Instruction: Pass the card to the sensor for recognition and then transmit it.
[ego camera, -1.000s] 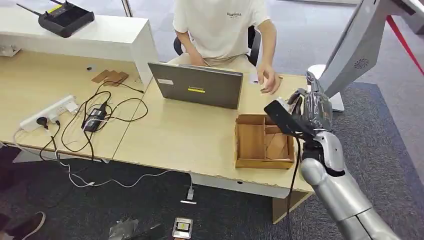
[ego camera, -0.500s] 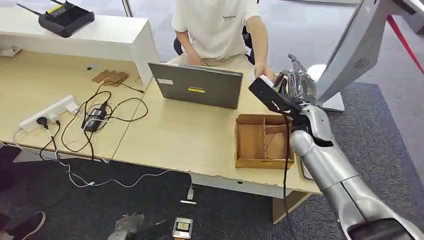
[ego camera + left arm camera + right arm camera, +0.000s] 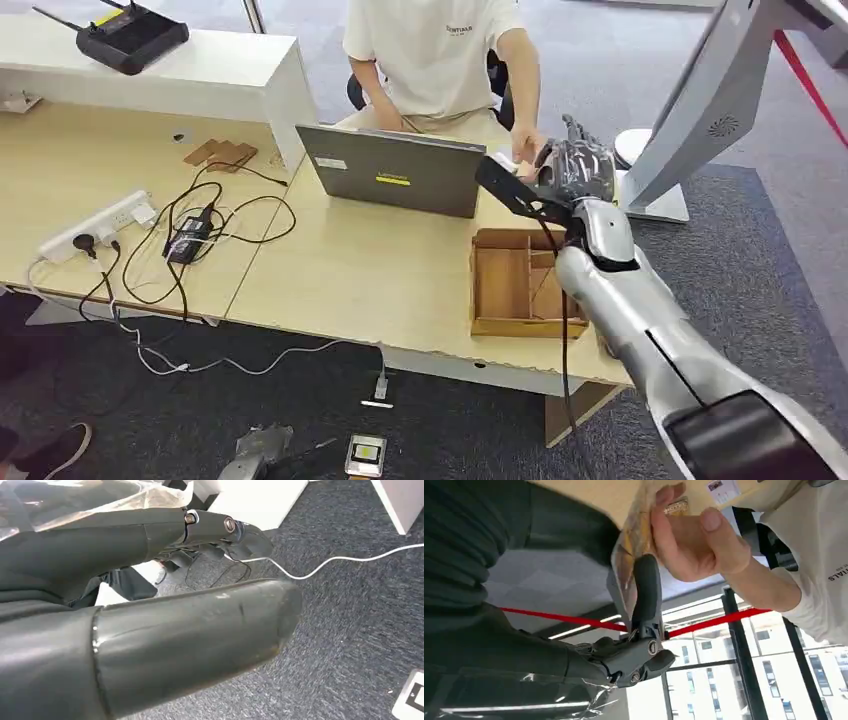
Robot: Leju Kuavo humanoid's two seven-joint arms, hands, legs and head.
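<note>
- Three views, head first: right hand (image 3: 577, 168) is raised over the counter's (image 3: 380, 270) far right part, just past the laptop's (image 3: 392, 172) right end, meeting a person's hand (image 3: 527, 147). The card is too small to make out from here.
- Same view: wooden tray (image 3: 524, 284) sits at the counter's right front edge, partly behind the right forearm. Power strip (image 3: 98, 226) and a tangle of black cables (image 3: 200, 235) lie on the counter's left half. Black router (image 3: 127, 36) is on the raised white shelf at the far left corner. Seated person in a white shirt (image 3: 437, 50) is behind the laptop.
- Left wrist view: left hand (image 3: 150, 595) hangs over grey carpet (image 3: 360, 610); fingers (image 3: 220, 530) extended, apart from the thumb, holding nothing. A white cable (image 3: 340, 560) runs across the floor.
- Right wrist view: right hand's fingers (image 3: 646, 592) are clamped on the card (image 3: 631, 555), a thin yellowish piece seen nearly edge-on. The person's fingers touch the card's other end, so both have hold of it.
</note>
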